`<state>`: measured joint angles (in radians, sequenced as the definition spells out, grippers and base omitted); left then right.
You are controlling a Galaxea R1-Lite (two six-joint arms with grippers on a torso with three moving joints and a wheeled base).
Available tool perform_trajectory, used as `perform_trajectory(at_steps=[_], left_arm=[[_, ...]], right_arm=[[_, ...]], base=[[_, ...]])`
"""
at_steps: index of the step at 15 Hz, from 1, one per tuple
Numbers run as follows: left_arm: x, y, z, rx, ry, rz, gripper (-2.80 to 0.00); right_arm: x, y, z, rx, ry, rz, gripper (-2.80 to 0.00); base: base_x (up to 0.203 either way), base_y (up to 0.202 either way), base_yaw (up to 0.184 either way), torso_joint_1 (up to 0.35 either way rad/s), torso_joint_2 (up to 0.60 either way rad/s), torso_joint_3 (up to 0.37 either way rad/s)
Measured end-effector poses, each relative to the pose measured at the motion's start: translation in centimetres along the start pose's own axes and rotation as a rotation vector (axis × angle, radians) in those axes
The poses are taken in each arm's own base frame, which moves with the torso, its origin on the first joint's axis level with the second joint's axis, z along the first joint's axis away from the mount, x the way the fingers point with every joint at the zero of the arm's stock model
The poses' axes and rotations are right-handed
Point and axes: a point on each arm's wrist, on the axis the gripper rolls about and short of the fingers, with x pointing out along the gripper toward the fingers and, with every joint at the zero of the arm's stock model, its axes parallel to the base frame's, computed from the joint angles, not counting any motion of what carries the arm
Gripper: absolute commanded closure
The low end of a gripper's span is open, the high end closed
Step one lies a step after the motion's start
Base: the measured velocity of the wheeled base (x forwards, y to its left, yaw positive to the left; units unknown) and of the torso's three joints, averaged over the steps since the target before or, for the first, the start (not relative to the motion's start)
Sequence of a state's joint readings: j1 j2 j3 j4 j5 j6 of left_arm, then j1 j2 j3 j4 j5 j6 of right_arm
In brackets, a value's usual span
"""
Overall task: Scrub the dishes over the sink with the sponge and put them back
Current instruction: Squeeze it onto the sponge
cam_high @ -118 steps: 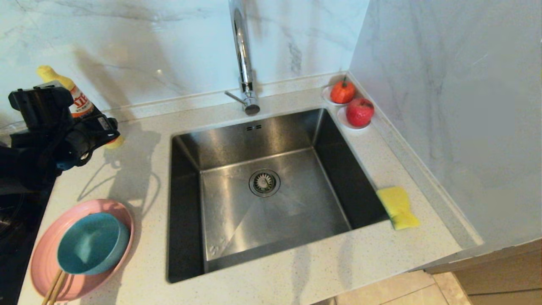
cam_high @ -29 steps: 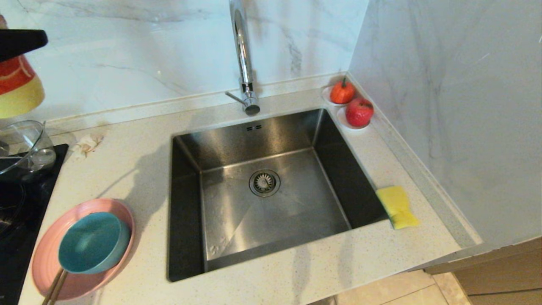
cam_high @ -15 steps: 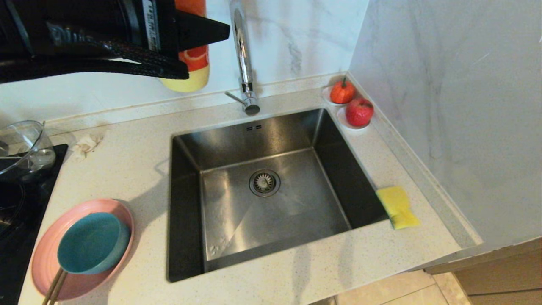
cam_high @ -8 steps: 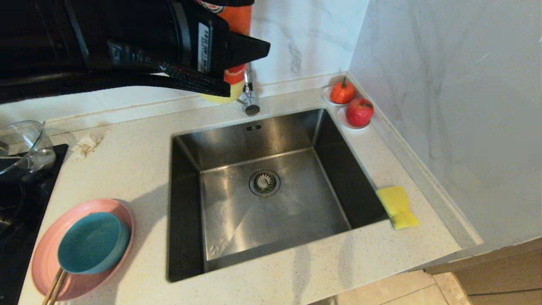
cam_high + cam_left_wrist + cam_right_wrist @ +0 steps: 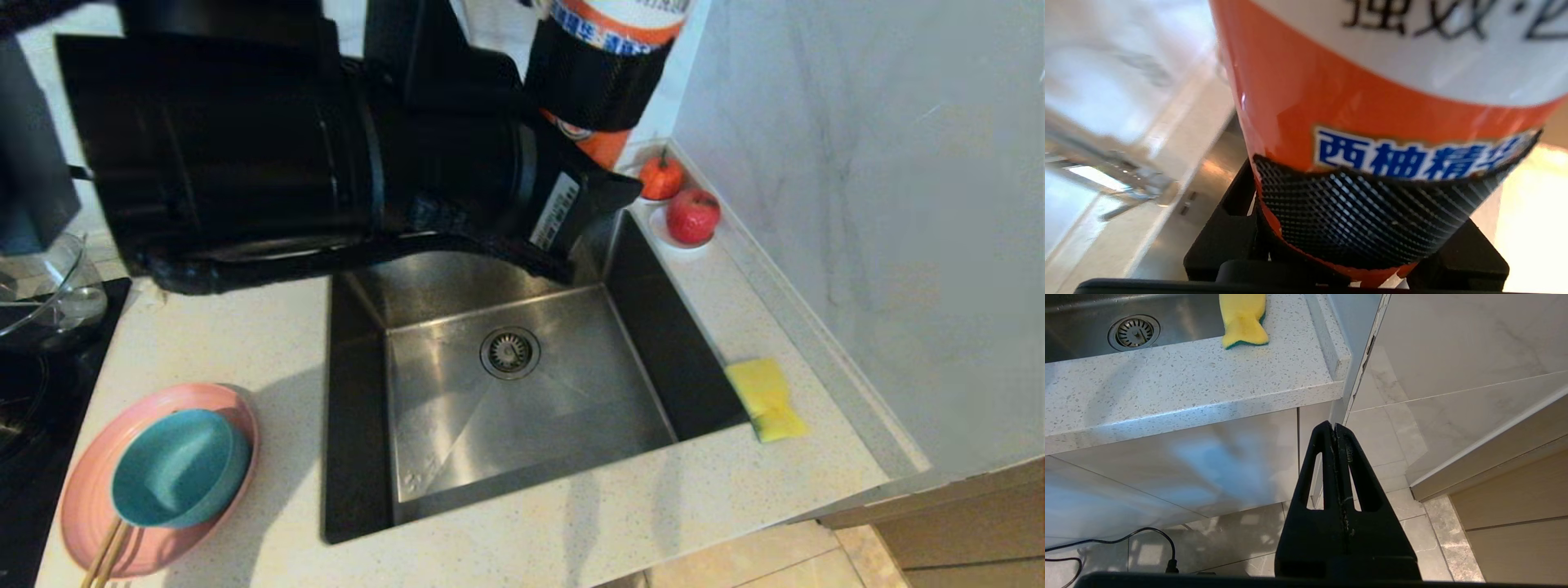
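the left gripper (image 5: pixel 600 77) is raised high over the far right part of the sink (image 5: pixel 522 482), its fingers (image 5: pixel 1372 212) clamped partway closed around an orange and white bottle (image 5: pixel 608 33), most likely dish soap by its label; in the left wrist view the mesh-padded fingers wrap the bottle's lower body, with the tap (image 5: pixel 1122 179) and the far edge of the basin below. the left arm fills much of the far left of the head view. the right gripper (image 5: pixel 1336 435) hangs parked a little above the level of the counter (image 5: pixel 269 327), near the front right corner, fingers pressed fully together and holding nothing. the dishes sit untouched on the near left of the counter: the blue bowl (image 5: pixel 175 469) rests inside the pink plate (image 5: pixel 94 490), with a pair of chopsticks (image 5: pixel 106 555) lying on the plate's near rim. the sponge (image 5: pixel 763 398) lies on the counter just beside the sink's right edge, yellow side up. a glass bowl (image 5: pixel 41 286) stands at the far left, and two red fruits (image 5: pixel 678 200) sit in the far right corner. the step in hand looks like bringing soap over before any scrubbing. judging by the bottle's heading, the next move calls for carrying it on toward the sponge, tipping it to put soap there, and keeping a firm grip on the smooth round body while it tilts.
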<state>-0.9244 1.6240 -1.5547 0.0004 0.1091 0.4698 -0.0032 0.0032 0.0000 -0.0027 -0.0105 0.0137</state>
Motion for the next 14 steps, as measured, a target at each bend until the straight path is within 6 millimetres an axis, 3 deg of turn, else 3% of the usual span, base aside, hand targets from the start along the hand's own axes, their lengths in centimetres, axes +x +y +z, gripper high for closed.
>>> perform_trajectory(at_steps=[14], left_arm=[[8.6, -7.2, -6.3, 0.176, 0.241, -0.128, 0.00]], right_arm=[[0.0, 0.0, 0.0, 0.000, 0.000, 0.000, 0.00]], base=[[0.000, 0.000, 0.000, 0.000, 0.00, 0.000]])
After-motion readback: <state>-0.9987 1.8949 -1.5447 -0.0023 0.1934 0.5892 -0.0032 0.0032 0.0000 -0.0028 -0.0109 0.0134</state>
